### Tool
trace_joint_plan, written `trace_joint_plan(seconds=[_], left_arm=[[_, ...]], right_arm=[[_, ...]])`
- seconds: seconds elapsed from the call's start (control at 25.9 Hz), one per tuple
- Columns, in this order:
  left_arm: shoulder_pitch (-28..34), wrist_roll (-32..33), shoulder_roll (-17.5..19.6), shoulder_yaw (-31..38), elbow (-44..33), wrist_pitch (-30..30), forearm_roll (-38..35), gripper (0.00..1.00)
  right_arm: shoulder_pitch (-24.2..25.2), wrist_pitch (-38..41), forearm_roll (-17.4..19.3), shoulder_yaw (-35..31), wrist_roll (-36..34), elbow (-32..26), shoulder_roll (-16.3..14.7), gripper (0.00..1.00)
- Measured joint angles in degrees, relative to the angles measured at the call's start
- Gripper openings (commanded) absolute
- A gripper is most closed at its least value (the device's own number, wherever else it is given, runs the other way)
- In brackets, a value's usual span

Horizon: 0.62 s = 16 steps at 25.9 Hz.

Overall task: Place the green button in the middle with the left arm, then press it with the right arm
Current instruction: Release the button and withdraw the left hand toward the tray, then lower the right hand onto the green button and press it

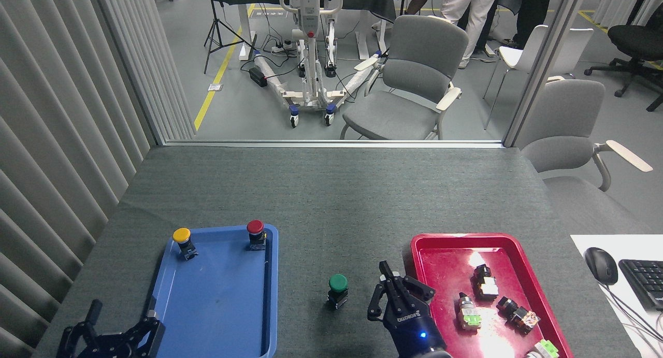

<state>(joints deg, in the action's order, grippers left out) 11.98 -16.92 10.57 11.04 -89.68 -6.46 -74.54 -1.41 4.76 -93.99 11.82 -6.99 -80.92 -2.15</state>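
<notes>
On the grey cloth the green button (337,283) stands free; my right gripper (389,290), fingers bunched and empty, should press squarely down; left gripper (111,337) splayed, empty

I'm seeing pleated grey blinds (57,140) hanging along the left. Beyond the glass, grey chairs (414,83) are standing on a grey floor (243,104), where a yellow line (215,81) is running.

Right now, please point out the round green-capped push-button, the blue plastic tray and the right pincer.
Round green-capped push-button (338,282), head view, cap top.
Blue plastic tray (207,296), head view, bare floor.
Right pincer (394,288), head view, between fingertips.
</notes>
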Motion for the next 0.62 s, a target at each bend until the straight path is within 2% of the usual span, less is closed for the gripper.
trace_joint_plan(seconds=[0.27,0.62], left_arm=[[0.89,0.97,-1.22,3.54,-0.58,0.07,1.71,0.99],[-1.59,4.04,-0.75,1.26,-0.59,-1.24,3.05,0.99]], right_arm=[[-3.64,-2.02,-1.08,3.61,1.47,5.53,1.14,0.00],[-7.18,-3.81,-1.28,7.82,1.63,13.02,2.06,0.00]])
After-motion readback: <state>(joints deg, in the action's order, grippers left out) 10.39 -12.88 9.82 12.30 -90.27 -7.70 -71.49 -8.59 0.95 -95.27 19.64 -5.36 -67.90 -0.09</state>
